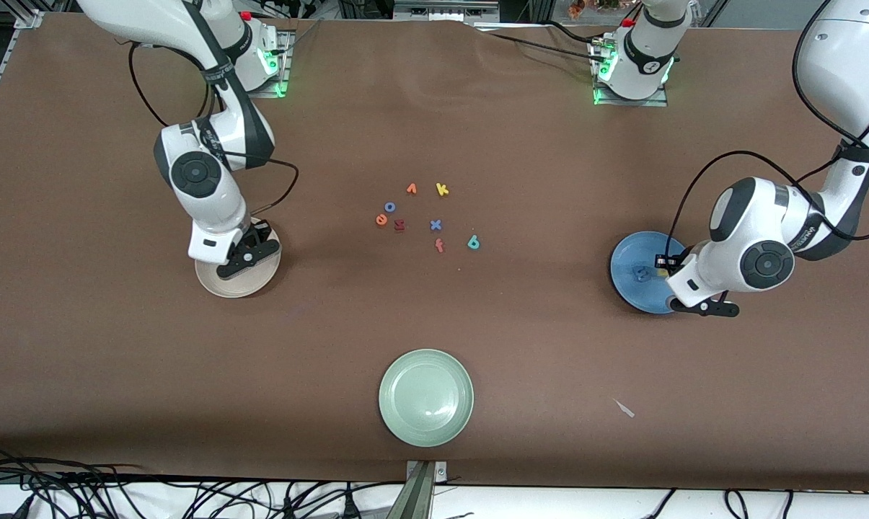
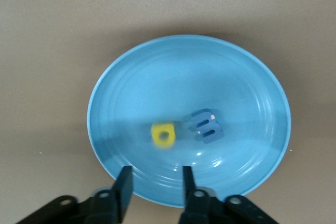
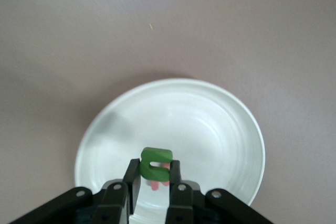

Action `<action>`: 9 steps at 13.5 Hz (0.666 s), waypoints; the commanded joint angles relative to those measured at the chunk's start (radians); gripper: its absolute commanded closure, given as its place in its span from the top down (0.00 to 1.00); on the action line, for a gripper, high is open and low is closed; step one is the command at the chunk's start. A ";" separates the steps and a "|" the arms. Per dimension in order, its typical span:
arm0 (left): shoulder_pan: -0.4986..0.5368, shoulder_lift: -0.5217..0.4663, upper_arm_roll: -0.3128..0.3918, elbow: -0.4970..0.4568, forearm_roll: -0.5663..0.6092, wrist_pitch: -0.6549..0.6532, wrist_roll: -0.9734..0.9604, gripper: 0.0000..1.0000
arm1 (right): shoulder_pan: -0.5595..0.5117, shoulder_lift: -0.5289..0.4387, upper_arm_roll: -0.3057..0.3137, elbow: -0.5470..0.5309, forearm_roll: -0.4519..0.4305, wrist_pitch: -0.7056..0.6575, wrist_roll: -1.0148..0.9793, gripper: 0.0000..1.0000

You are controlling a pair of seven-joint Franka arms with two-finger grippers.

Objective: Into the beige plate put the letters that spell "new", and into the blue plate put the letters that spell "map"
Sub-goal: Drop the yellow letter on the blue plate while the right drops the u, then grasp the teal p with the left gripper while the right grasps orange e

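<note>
My right gripper (image 3: 153,170) hangs over the beige plate (image 3: 210,119), shut on the green n (image 3: 155,162). A pinkish-red letter (image 3: 160,183) lies in that plate under the fingers, mostly hidden. My left gripper (image 2: 155,182) stands open and empty over the rim of the blue plate (image 2: 157,77), where the yellow a (image 2: 163,135) and blue m (image 2: 206,126) lie. On the cloth at mid-table sit the orange e (image 1: 381,220) and teal p (image 1: 474,243). The front view shows the right gripper (image 1: 250,252) over the beige plate (image 1: 225,287) and the left gripper (image 1: 663,265) over the blue plate (image 1: 627,252).
Loose letters lie around the e and p: an orange v (image 1: 411,189), yellow k (image 1: 442,189), blue o (image 1: 389,207), dark red letter (image 1: 399,225), blue x (image 1: 435,225) and red f (image 1: 439,246). A pale green plate (image 1: 425,396) sits near the front edge.
</note>
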 commanded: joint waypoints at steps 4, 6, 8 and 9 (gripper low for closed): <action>-0.050 0.001 -0.059 0.023 -0.022 0.008 -0.116 1.00 | -0.004 -0.026 0.012 -0.073 0.002 0.087 0.041 0.61; -0.110 0.010 -0.064 0.022 -0.084 0.097 -0.199 1.00 | -0.005 -0.029 0.071 -0.058 0.002 0.059 0.133 0.61; -0.180 0.014 -0.064 0.019 -0.118 0.142 -0.297 1.00 | -0.004 -0.025 0.145 -0.038 0.002 0.030 0.300 0.61; -0.225 0.016 -0.064 0.019 -0.120 0.174 -0.366 1.00 | -0.004 -0.018 0.186 -0.029 0.002 0.030 0.401 0.61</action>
